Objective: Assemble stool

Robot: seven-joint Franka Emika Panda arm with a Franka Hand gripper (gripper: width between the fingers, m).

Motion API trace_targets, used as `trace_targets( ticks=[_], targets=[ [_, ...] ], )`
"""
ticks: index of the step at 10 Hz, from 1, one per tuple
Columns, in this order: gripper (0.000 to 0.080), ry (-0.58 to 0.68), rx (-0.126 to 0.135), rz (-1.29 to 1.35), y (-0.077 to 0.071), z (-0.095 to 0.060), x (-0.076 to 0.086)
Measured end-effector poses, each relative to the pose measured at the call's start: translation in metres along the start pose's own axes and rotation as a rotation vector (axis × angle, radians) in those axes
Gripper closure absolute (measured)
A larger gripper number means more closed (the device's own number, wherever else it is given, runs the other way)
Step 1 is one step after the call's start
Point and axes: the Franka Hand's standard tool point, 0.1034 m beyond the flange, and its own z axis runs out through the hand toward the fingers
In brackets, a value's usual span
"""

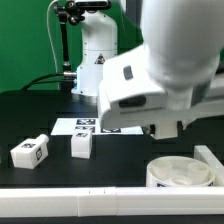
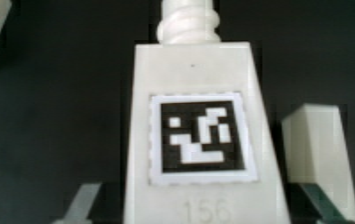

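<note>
While clenched around one leg [image 2: 195, 120], the claw [image 2: 202, 202], a white block [image 2: 311, 145] just beside the leg's edge, dark table [image 2: 49, 130] opposite.

A white tagged leg [image 2: 197, 75] is sitting between the jaws, its peg end pointing away. The round seat [image 1: 185, 172] is resting near them, with two other legs [image 1: 82, 146] lying farther off.

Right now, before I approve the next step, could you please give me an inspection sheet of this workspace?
Surface: black table; the marker board lies flat on it.
Job's things: first leg and second leg lie loose; round seat near the front; third leg between the fingers.
Clutter: white rail along the front.
Grippers: gripper appears closed on the third leg.
Cables: black cable behind the table.
Surroundings: green backdrop.
</note>
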Motion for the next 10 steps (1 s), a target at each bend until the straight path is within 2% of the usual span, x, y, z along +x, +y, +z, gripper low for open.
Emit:
trace_targets(
  ticks=[2,3,4,5,7,8,10],
  targets=[
    [0.0461,0.092,-0.004,0.001,0.0,-0.021,-0.002],
    [0.0461,0.199,-0.007,-0.002,-0.002,-0.035,0.01],
    [0.0461,0.306,-0.013,0.0,-0.002,-0.035,0.013],
    [0.0461,0.363,-0.017,0.002,-0.001,-0.033,0.013],
    [0.0461,0.534,-0.026,0.003,0.001,-0.039,0.02],
    [0.0461,0.613,-0.044,-0.042,0.003,-0.045,0.025],
    [0.0461,0.737,-0.054,-0.054,0.0,-0.072,0.031]
  ],
)
